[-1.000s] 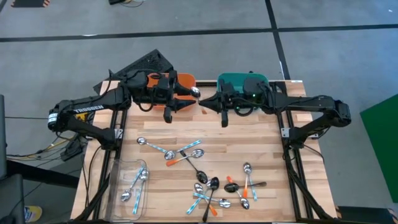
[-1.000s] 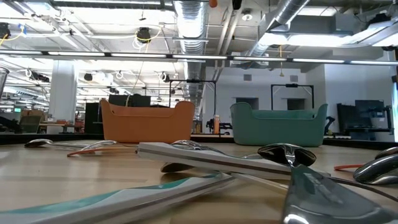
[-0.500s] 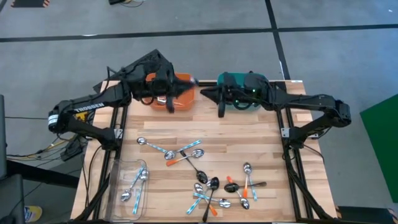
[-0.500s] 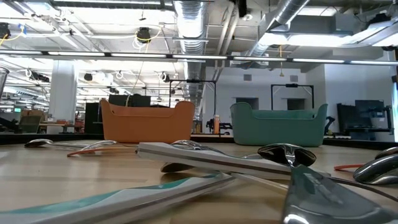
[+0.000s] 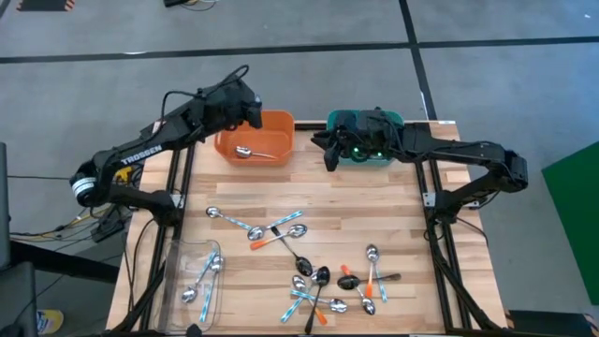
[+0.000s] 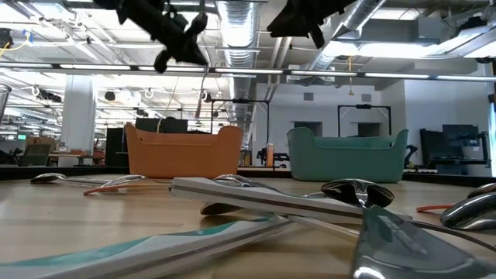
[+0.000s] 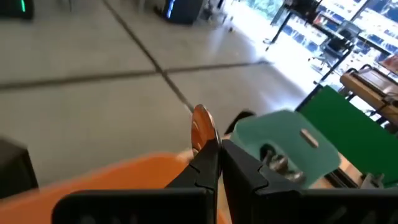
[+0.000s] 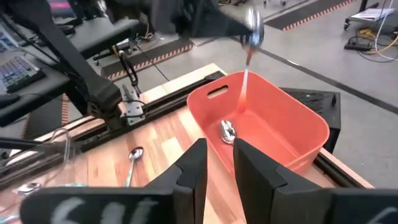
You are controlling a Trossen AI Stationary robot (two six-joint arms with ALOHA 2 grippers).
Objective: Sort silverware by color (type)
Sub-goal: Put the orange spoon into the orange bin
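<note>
Above the orange bin [image 5: 255, 142], the left tool [image 7: 214, 163] is clamped on an orange-handled spoon [image 8: 247, 51], the right tool [image 8: 216, 165] stands slightly parted and empty, and other spoons [image 5: 323, 281] lie on the worktop [image 5: 374, 211].

Orange bin [image 5: 255, 147]: upper centre-left of the high view.
Teal bin [image 5: 366, 134]: upper centre-right.
Clear tray [image 5: 176, 271]: lower left.
</note>
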